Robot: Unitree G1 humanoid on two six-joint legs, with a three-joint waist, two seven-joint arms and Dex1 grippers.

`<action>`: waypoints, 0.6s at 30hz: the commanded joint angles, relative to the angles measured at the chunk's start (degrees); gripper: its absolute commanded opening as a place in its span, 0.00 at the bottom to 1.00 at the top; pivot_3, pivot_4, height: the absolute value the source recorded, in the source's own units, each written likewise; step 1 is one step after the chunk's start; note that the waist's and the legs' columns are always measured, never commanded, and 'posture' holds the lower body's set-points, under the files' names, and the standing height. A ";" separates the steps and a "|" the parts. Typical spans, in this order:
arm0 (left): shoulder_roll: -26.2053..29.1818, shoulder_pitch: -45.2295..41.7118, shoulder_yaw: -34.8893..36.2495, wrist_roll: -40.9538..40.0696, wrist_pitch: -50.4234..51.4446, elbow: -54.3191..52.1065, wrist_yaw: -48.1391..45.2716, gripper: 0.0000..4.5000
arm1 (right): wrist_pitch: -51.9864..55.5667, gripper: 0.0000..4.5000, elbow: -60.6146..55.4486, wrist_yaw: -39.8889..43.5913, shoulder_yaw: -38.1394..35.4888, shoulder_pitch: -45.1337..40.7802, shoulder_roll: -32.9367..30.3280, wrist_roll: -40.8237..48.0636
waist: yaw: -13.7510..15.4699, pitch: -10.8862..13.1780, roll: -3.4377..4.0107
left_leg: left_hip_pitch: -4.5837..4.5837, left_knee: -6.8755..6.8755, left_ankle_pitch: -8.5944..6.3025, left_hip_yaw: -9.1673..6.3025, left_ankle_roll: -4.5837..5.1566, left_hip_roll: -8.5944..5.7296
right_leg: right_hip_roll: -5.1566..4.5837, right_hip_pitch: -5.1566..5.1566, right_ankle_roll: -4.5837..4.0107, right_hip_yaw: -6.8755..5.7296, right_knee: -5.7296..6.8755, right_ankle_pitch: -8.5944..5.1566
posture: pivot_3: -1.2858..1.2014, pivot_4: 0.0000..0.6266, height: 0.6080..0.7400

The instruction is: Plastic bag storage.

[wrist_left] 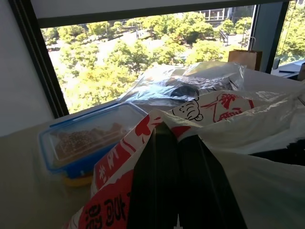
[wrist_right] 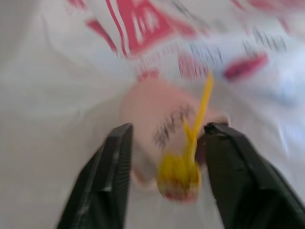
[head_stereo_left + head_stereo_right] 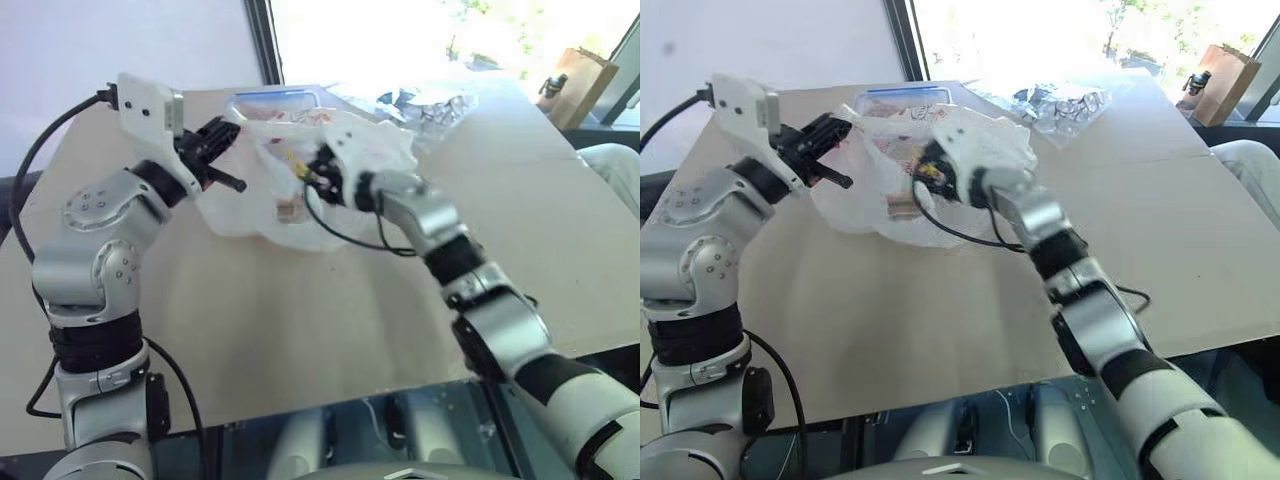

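One plastic bag (image 3: 290,190), translucent white with red print, lying crumpled on the far middle of one wooden table (image 3: 300,320), one edge lifted; two grippers at the bag, one from either side; left gripper (image 1: 177,138) pressed together on a fold of the bag's red-printed edge, held up off the table; right gripper (image 2: 164,164) with fingers (image 2: 107,176) apart, deep among the bag's folds, a small yellow item between them, whether touched not clear, a pinkish box lying beyond it in the bag; one clear food box (image 1: 88,138) with a blue rim and lid, brownish contents inside, standing just behind the bag toward the window; one crumpled clear-silvery wrapper (image 3: 430,105) lying beside the box, farther toward the table's far right; one brown paper bag (image 3: 583,85) standing beyond the table's far right corner; one black cable (image 3: 360,240) trailing from the right wrist across the tabletop near the bag; food box partly hidden behind the raised bag in the head views.
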 commanded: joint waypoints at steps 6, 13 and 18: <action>-1.51 0.83 -0.29 -0.18 -1.09 -1.82 1.86 0.00 | 13.11 0.99 -37.69 5.96 -3.31 17.78 -11.63 5.54 | 1.32 0.00 0.01 | -0.76 0.13 -0.07 -0.57 0.11 -0.30 | -0.41 -0.34 0.04 -0.56 -0.11 0.01 | 0.52 0.24 1.00; -2.83 -0.09 -1.88 -0.36 -1.47 0.10 1.15 0.00 | 34.14 0.99 -68.76 1.10 -11.65 28.42 -25.07 11.73 | 1.15 0.02 0.04 | -0.87 0.21 0.00 -0.45 0.02 -0.35 | -0.38 -0.60 0.03 -0.51 -0.06 -0.02 | 0.52 0.24 1.00; -2.93 -1.52 -2.95 0.15 -2.56 2.00 0.38 0.00 | 34.08 0.99 -66.68 -1.34 -13.45 28.77 -28.44 9.91 | 1.20 0.02 0.02 | -0.55 0.24 0.06 -0.24 -0.02 -0.35 | -0.32 -0.44 0.02 -0.32 0.06 -0.01 | 0.52 0.24 1.00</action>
